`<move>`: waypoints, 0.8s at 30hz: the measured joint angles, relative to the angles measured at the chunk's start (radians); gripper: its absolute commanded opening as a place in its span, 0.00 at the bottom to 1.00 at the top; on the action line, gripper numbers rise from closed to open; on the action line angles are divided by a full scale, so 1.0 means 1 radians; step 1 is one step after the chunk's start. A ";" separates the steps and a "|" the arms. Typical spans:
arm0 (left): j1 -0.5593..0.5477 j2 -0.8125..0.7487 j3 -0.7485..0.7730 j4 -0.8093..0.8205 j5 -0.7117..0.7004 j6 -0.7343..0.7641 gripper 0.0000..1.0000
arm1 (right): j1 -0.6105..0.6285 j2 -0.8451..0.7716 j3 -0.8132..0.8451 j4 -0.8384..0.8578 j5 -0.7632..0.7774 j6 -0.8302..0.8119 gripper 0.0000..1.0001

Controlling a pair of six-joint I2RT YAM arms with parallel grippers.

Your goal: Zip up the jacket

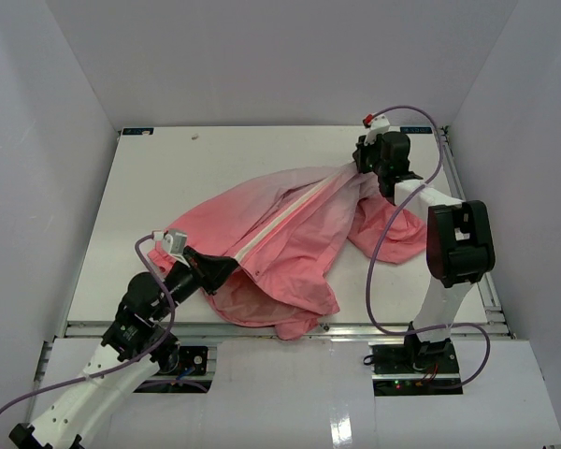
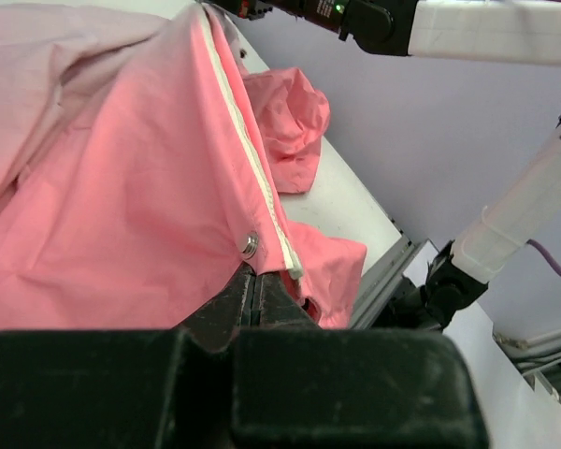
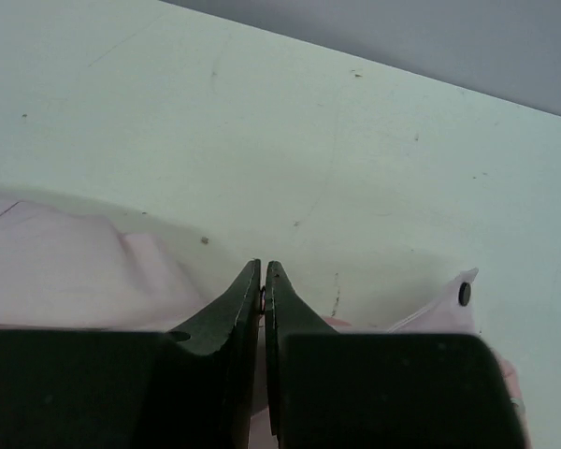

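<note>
The salmon-pink jacket (image 1: 280, 243) lies stretched across the table between my two grippers, its light zipper edge (image 1: 282, 217) running diagonally. My left gripper (image 1: 206, 267) is shut on the jacket's near hem, just below a silver snap stud (image 2: 250, 245) and the zipper edge's lower end (image 2: 290, 257). My right gripper (image 1: 358, 164) is shut on the jacket's far end near the table's back right; in the right wrist view its jaws (image 3: 263, 281) pinch a thin piece of the jacket, with pale fabric (image 3: 65, 271) on both sides.
White table (image 1: 168, 178) inside white walls. A fold of the jacket (image 1: 388, 234) lies beside the right arm. A metal rail (image 1: 262, 327) runs along the table's near edge. A purple cable (image 1: 374, 281) hangs by the right arm.
</note>
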 measured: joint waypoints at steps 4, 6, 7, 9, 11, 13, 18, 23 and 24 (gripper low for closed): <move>0.000 -0.047 0.026 -0.081 -0.086 -0.002 0.00 | -0.066 0.044 0.051 0.007 -0.037 0.034 0.08; -0.001 -0.043 0.050 -0.128 -0.123 -0.004 0.00 | -0.100 0.069 0.081 0.010 -0.055 0.050 0.08; -0.001 -0.031 0.066 -0.147 -0.141 -0.006 0.00 | -0.114 0.081 0.096 0.011 -0.062 0.058 0.08; -0.002 -0.005 0.092 -0.172 -0.176 -0.011 0.00 | -0.140 0.102 0.121 0.011 -0.071 0.073 0.08; -0.003 0.008 0.101 -0.188 -0.217 -0.019 0.00 | -0.161 0.121 0.147 0.013 -0.072 0.080 0.08; -0.003 0.006 0.107 -0.214 -0.265 -0.024 0.00 | -0.192 0.145 0.182 0.031 -0.031 0.075 0.08; -0.003 0.029 0.156 -0.249 -0.402 -0.026 0.00 | -0.306 0.165 0.234 0.062 0.084 0.102 0.08; -0.003 0.053 0.172 -0.258 -0.523 -0.037 0.02 | -0.352 0.165 0.247 0.087 0.145 0.124 0.08; -0.004 0.052 0.172 -0.252 -0.539 -0.037 0.12 | -0.351 0.165 0.247 0.090 0.132 0.129 0.08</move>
